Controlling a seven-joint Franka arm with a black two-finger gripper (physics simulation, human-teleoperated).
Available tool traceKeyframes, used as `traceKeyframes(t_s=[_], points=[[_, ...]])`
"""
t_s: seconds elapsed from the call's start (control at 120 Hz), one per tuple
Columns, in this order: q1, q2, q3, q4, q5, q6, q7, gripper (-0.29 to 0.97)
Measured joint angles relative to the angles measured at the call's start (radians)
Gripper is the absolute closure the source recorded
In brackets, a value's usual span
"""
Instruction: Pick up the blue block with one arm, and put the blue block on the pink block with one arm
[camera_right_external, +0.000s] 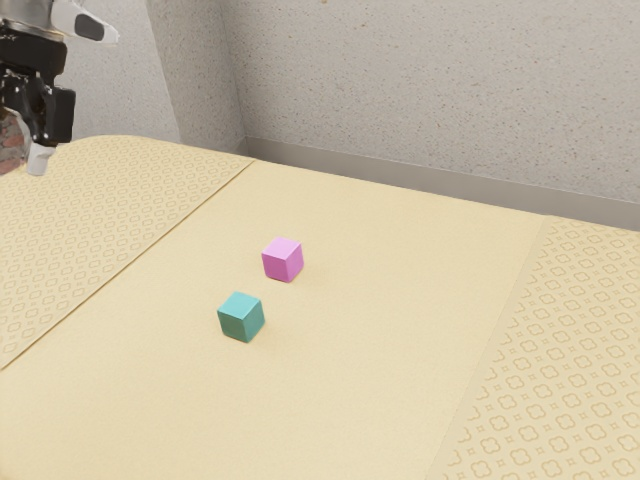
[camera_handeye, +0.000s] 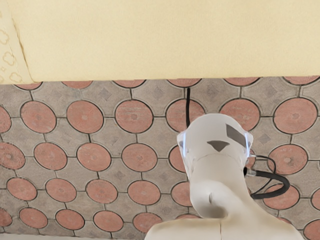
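Note:
The blue block, teal in colour, sits on the tan table near its middle. The pink block rests just beyond it, a little toward the exterior view's right, with a small gap between the two. My gripper hangs high at the exterior view's upper left, far from both blocks and well above the table. Nothing is seen in its grasp.
A patterned cloth strip borders the table on the exterior view's left and another on its right. A grey wall stands behind. In the wrist view my own white arm rises over a tiled floor beside the table edge.

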Motion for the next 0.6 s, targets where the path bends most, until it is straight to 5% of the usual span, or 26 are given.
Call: traceKeyframes(t_s=[0.142,0.325,0.6], points=[[-0.003,-0.003,0.004,-0.019,0.027,0.203,0.080,0.00],[0.008,-0.006,0.028,0.015,-0.038,0.326,0.157,0.00],[-0.006,-0.124,-0.109,-0.141,-0.081,0.391,0.253,0.00]])
